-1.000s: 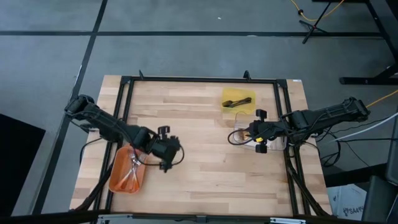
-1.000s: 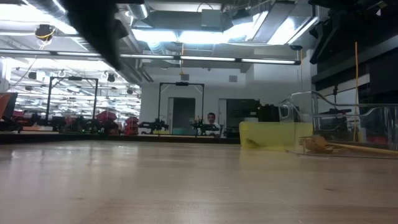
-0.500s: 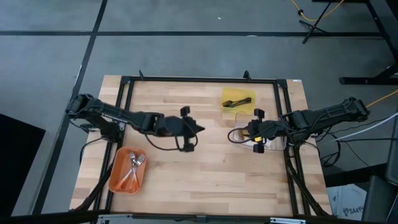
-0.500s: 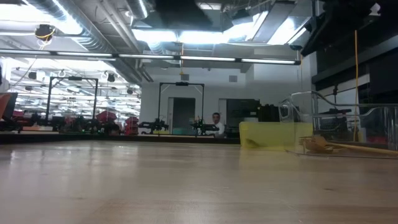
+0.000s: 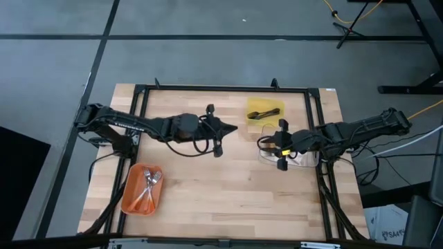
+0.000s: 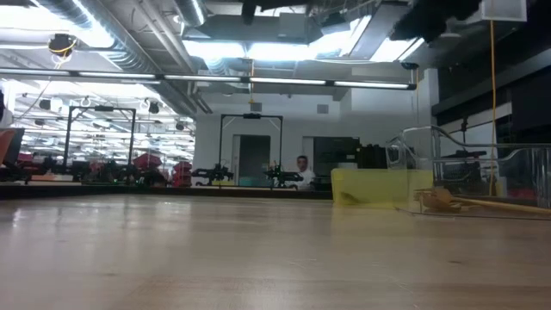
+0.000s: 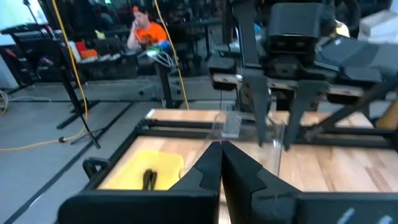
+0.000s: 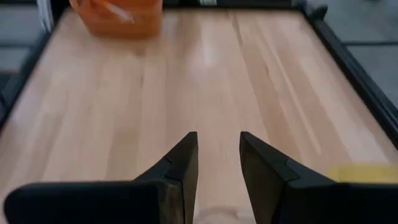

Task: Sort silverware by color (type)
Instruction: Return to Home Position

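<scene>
As left gripper (image 5: 234,128) extends, right gripper (image 8: 217,142) hovers

Overhead, table-level and two wrist views of one table (image 5: 228,180)

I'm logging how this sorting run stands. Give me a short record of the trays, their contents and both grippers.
orange plastic tray: silver forks
yellow plastic tray: dark utensils
clear plastic bin: gold utensils
left gripper: shut, empty, above wooden table middle
right gripper: open, empty, at the clear plastic bin
</scene>
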Motion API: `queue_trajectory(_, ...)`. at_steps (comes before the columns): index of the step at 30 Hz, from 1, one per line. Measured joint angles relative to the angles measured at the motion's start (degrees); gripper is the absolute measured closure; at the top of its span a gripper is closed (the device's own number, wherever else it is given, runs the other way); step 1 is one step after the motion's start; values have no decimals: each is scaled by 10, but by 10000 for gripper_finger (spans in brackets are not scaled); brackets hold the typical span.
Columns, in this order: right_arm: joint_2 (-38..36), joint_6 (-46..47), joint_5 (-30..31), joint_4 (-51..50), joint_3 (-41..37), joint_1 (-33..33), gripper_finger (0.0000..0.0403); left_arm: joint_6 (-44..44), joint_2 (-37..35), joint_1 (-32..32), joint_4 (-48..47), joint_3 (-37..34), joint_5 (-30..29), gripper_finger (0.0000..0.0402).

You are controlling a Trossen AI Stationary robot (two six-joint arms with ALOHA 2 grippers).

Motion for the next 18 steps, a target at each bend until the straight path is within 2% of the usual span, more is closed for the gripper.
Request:
queue_trajectory(10, 0, -47, 0, 130, 0, 0, 294, 0, 0, 8, 33, 0, 0, 398)
queue_trajectory(18, 0, -60, 0, 156, 0, 0, 295, 0, -4, 8, 34, 0, 0, 398)
